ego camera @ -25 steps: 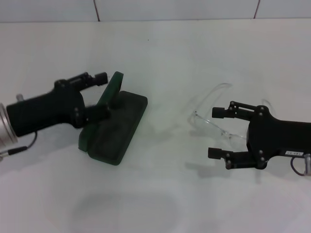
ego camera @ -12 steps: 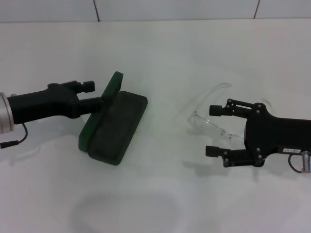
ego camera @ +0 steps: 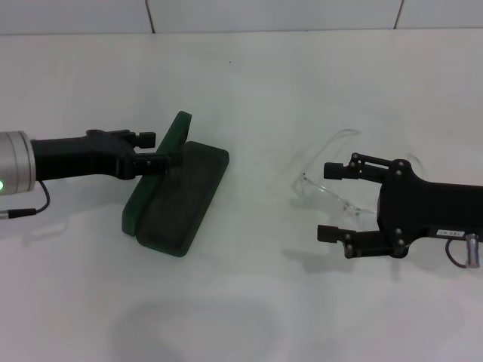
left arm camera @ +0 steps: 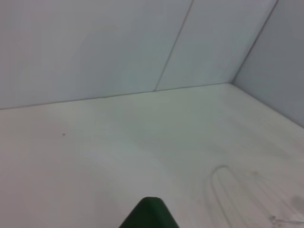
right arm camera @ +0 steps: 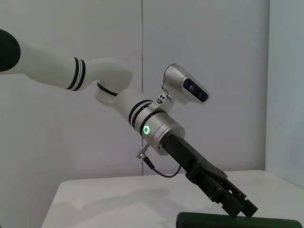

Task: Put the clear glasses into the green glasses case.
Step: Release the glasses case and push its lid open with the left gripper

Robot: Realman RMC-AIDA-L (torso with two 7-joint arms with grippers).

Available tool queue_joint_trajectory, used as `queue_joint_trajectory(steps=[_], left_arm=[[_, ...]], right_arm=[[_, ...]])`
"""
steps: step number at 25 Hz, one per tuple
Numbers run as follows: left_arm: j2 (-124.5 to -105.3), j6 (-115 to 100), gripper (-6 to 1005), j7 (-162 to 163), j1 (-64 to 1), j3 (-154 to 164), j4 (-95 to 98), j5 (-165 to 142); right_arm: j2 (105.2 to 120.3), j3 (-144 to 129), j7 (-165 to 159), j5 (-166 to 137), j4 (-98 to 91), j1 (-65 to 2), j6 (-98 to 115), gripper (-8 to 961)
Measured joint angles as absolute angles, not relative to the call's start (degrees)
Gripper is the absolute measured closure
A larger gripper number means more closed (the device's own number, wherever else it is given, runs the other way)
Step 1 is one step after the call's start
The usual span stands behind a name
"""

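From the head view, the green glasses case (ego camera: 177,197) lies open toward the tabletop's (ego camera: 249,302) left edge, the left gripper (ego camera: 155,151) touching its raised lid, jaws' spread unclear. The clear glasses (ego camera: 336,188) lie right of centre, long axis slanting, just ahead of the nearer right gripper (ego camera: 332,202), jaws wide and empty. The left wrist view shows the lid's corner and part of the clear glasses. The right wrist view shows the left gripper at the lid.
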State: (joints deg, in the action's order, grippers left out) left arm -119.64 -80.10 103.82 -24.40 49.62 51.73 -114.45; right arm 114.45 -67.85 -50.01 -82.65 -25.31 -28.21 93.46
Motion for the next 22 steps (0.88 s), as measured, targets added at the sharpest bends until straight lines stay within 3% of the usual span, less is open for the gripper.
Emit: queue_joint_trajectory(steps=[17,22], left_arm=[[-119.73,-75.72,221,104.3,-24.22,52.48,51.53,-116.21],[-119.71,-75.62,440,104.22,-24.25,52.48,51.53,-116.67]], right_arm=[[114.99,-67.88,-50.01,-82.71,-25.31,-27.98,92.72,113],[115.13,-67.85,-50.01,-82.71,-25.31,-27.84,92.72,113]])
